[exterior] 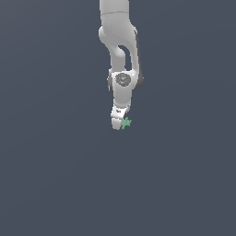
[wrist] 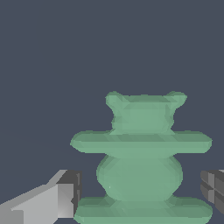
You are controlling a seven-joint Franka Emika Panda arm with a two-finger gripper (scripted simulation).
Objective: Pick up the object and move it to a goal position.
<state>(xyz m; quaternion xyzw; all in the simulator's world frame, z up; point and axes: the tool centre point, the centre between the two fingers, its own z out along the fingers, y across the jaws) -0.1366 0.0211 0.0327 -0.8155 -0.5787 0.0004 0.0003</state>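
Observation:
The object (exterior: 126, 123) is a tiny light-green spiky piece at the tip of the white arm in the exterior view. In the wrist view the object (wrist: 142, 153) looms large, with stacked flanges and a rounded body. My gripper (exterior: 119, 125) is down around it, and the gripper (wrist: 140, 192) stands open. One grey finger (wrist: 57, 199) and the other finger (wrist: 213, 188) stand on either side of the object's lower body. The lowest flange reaches about as wide as the fingers' inner faces. Small gaps show beside the rounded body.
A plain dark blue-grey surface (exterior: 55, 184) fills both views. The white arm (exterior: 120, 50) comes down from the top of the exterior view. Nothing else shows.

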